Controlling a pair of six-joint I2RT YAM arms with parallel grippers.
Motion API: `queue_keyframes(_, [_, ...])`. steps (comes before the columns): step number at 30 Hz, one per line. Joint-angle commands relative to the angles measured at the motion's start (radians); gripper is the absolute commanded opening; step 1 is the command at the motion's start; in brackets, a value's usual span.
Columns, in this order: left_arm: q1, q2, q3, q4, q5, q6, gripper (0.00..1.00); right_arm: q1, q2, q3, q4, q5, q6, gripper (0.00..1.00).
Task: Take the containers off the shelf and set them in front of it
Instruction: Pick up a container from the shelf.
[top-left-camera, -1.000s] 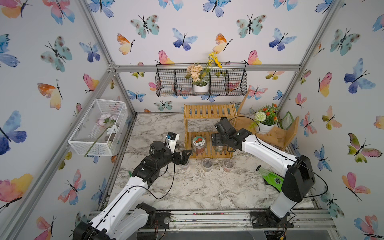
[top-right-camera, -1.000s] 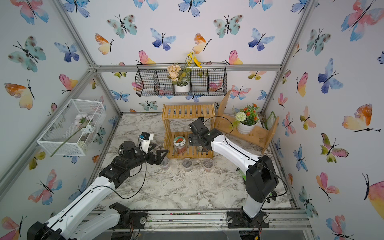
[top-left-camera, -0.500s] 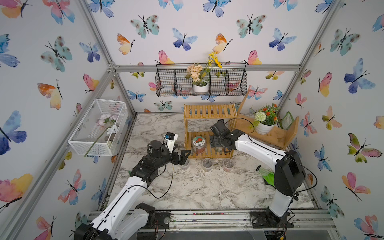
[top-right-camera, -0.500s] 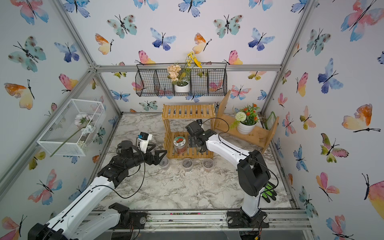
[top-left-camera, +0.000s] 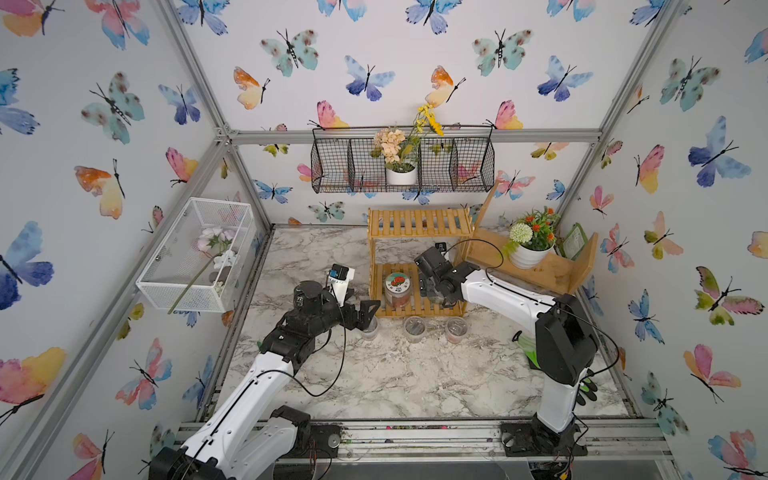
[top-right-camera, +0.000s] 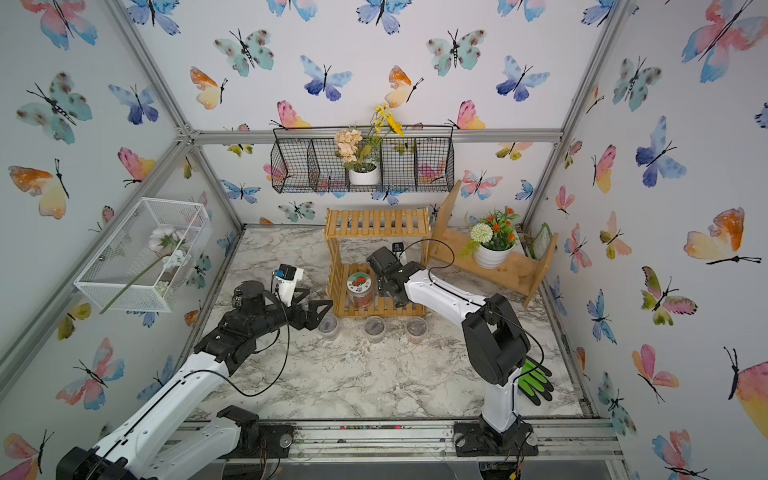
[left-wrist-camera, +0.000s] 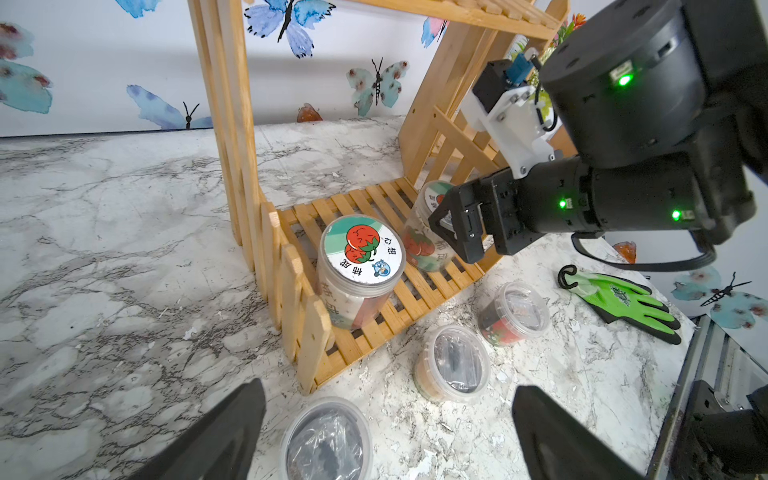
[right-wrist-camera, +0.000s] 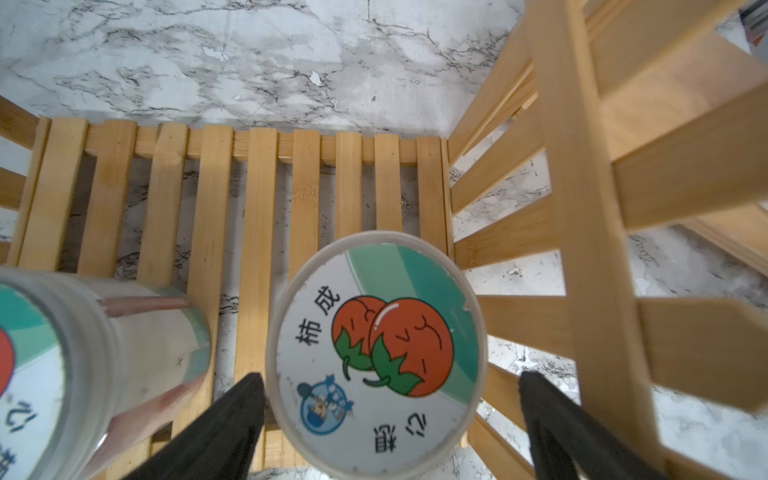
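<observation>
Fingers (right-wrist-camera: 216, 428) wide both sides; right pair flanks the right jar (right-wrist-camera: 376, 353) on the shelf (right-wrist-camera: 257, 174), so squeeze next, then lift out front

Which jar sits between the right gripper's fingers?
The jar nearer the plant pot; the open right gripper straddles it, while the other jar stands free.

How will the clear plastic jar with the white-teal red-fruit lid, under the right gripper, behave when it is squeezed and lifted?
The clear plastic jar with the white-teal red-fruit lid has a smooth round wall, so it may slip or turn in the right gripper. It stands tall on the slatted wooden shelf; a push near the lid could tip it.
</observation>
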Motion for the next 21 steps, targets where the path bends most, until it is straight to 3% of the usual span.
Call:
queue_keyframes(1, [0.005,0.000,0.023,-0.008,0.042,0.020,0.99,0.006,0.030,0.023,0.016,0.031,0.047,0.98])
queue_keyframes(21, [0.005,0.009,0.040,-0.031,0.032,0.033,0.99,-0.010,0.092,0.022,0.091,-0.001,0.049,0.98])
